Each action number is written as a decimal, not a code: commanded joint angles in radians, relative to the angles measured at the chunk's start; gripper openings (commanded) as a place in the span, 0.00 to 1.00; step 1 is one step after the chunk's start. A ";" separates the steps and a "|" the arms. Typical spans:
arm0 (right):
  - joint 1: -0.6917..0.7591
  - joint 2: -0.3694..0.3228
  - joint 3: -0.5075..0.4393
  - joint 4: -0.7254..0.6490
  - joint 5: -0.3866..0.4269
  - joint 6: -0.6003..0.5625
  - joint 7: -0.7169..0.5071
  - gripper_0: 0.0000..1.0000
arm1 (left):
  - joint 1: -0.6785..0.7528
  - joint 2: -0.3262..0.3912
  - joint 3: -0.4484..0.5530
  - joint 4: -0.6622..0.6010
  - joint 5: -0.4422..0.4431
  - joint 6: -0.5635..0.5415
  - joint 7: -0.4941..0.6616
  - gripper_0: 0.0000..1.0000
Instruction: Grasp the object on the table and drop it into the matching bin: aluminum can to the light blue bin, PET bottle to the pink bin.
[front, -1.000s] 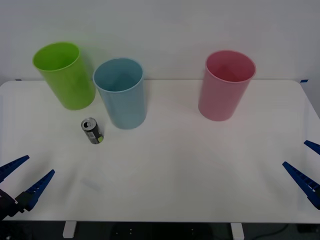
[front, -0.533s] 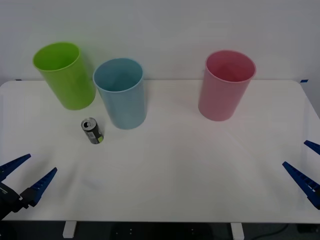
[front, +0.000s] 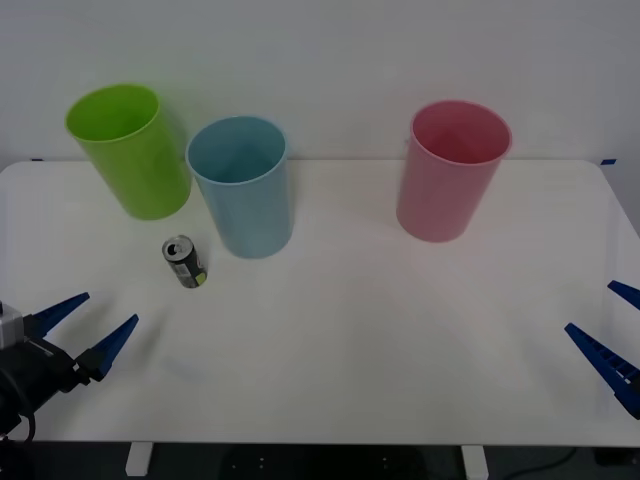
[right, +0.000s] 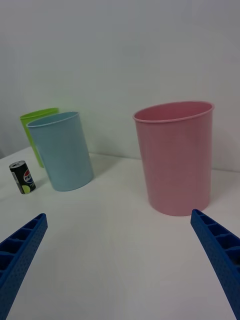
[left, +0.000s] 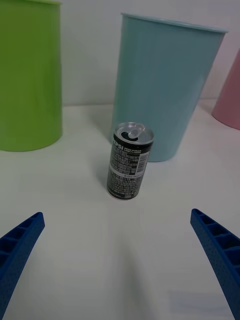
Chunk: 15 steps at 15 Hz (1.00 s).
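A small dark aluminum can (front: 185, 262) with a silver top stands upright on the white table (front: 350, 340), just left of and in front of the light blue bin (front: 242, 187). The pink bin (front: 451, 170) stands at the back right. My left gripper (front: 88, 323) is open near the table's front left edge, facing the can (left: 129, 161), which is centred ahead of its spread fingers (left: 17, 250). The right gripper (front: 612, 335) is open at the front right edge, far from the can (right: 22, 177).
A lime green bin (front: 130, 150) stands at the back left beside the light blue one (left: 162, 85). A white wall rises behind the bins. The wide middle and front of the tabletop (right: 120, 250) hold nothing else.
My left gripper has moved forward and to the right, closer to the can, still open. The can, the bins and the right gripper have not moved.
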 joint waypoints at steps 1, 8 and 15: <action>0.000 0.000 0.000 0.000 0.000 0.000 0.000 1.00 | -0.058 0.000 -0.020 0.063 -0.005 0.008 -0.010 1.00; 0.000 0.000 0.000 0.000 0.000 0.000 0.000 1.00 | -0.181 -0.010 -0.066 0.205 -0.014 0.043 -0.083 1.00; 0.000 0.000 0.000 0.000 0.000 0.000 0.000 1.00 | -0.230 -0.064 -0.112 0.219 -0.016 0.138 -0.096 1.00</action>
